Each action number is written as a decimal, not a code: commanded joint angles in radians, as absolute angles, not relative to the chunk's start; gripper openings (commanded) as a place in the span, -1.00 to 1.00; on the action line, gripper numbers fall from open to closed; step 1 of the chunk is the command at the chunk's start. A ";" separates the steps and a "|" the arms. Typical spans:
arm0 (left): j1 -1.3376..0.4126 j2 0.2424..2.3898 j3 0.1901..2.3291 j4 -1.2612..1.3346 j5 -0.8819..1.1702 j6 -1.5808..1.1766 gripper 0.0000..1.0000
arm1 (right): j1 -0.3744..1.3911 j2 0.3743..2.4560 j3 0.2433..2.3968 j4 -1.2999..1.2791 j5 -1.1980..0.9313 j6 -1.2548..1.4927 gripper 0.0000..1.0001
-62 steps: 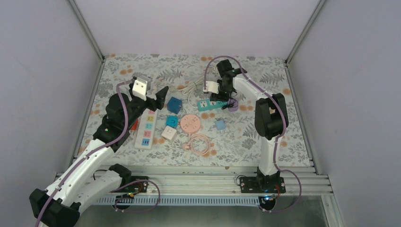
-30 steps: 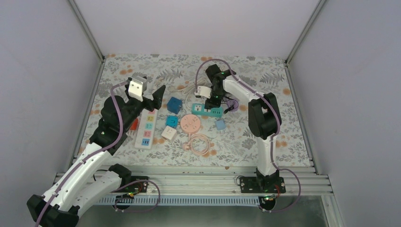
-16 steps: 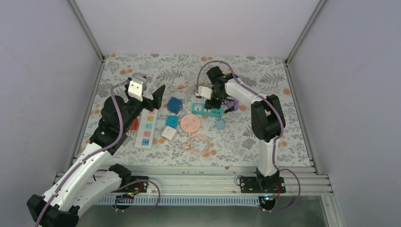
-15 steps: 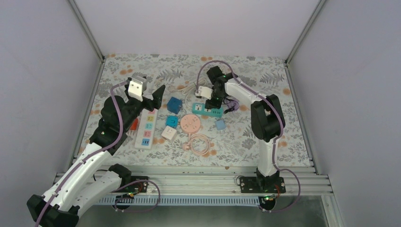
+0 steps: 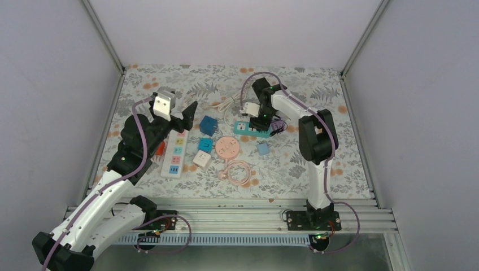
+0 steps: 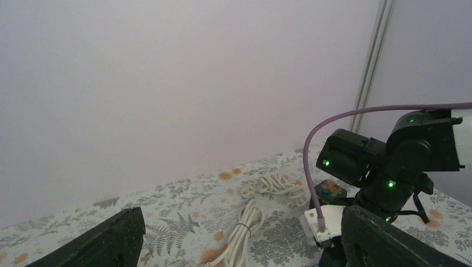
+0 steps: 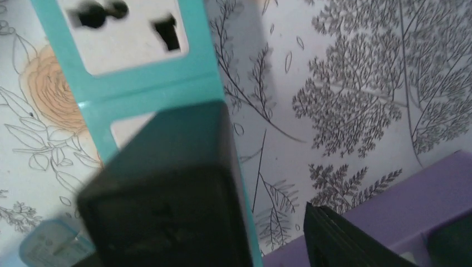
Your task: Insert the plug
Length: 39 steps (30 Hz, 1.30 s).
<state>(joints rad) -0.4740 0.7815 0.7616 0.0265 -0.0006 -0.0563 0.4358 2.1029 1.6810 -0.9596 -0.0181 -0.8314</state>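
Your right gripper, clenched a moment before, stood parted and empty over the power strip; plug probably released, seating unverified

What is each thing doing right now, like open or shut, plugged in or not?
Teal strip: lying flat, one socket free.
Black plug: standing on the strip, not gripped; how deep it sits is hidden.
Right fingers: open, low over the strip.
Left fingers: open, empty, up in the air.
White cable: bundled and tied.
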 commanded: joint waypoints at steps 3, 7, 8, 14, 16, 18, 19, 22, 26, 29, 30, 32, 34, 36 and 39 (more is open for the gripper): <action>-0.472 0.803 0.771 0.030 -0.033 -0.036 0.76 | 0.427 2.049 1.732 -0.978 -0.047 -0.776 0.99; -0.472 0.815 0.772 0.027 -0.034 -0.036 0.75 | 0.436 1.945 1.694 -0.949 -0.115 -0.778 1.00; -0.473 0.815 0.773 0.029 -0.035 -0.040 0.75 | 0.434 1.921 1.683 -0.940 -0.132 -0.772 1.00; -0.472 0.814 0.775 0.034 -0.036 -0.070 0.76 | 0.437 1.733 1.628 -0.732 -0.222 -0.471 1.00; -0.472 0.808 0.776 0.034 -0.058 -0.081 0.76 | 0.446 1.627 1.549 -0.584 -0.256 -0.344 1.00; -0.472 0.801 0.779 0.029 -0.078 -0.091 0.76 | 0.452 1.517 1.431 -0.419 -0.252 -0.214 1.00; -0.472 0.797 0.781 0.023 -0.087 -0.095 0.76 | 0.452 1.469 1.375 -0.352 -0.221 -0.131 1.00; -0.473 0.780 0.788 0.008 -0.111 -0.103 0.76 | 0.440 1.366 1.276 -0.297 -0.069 0.172 1.00; -0.473 0.764 0.788 0.003 -0.139 -0.109 0.76 | 0.390 1.303 1.130 -0.332 -0.060 0.425 1.00; -0.472 0.764 0.794 -0.005 -0.156 -0.125 0.78 | 0.388 1.226 0.908 -0.236 -0.071 0.479 1.00; -0.472 0.764 0.796 -0.007 -0.155 -0.129 0.79 | 0.388 1.219 0.858 -0.225 -0.065 0.492 1.00; -0.472 0.765 0.795 -0.009 -0.153 -0.134 0.80 | 0.391 1.233 0.800 -0.244 -0.067 0.505 1.00; -0.472 0.766 0.791 -0.007 -0.152 -0.134 0.81 | 0.410 1.258 0.749 -0.253 -0.100 0.496 0.98; -0.472 0.771 0.787 -0.002 -0.153 -0.137 0.81 | 0.442 1.285 0.718 -0.258 -0.100 0.498 0.91; -0.472 0.771 0.781 0.010 -0.155 -0.151 0.82 | 0.501 1.343 0.726 -0.304 -0.038 0.501 0.75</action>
<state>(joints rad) -0.4740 0.7738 0.7639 0.0017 -0.1402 -0.1242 0.4366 1.2995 0.7197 -0.3004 -0.0910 0.4549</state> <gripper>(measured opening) 0.907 0.913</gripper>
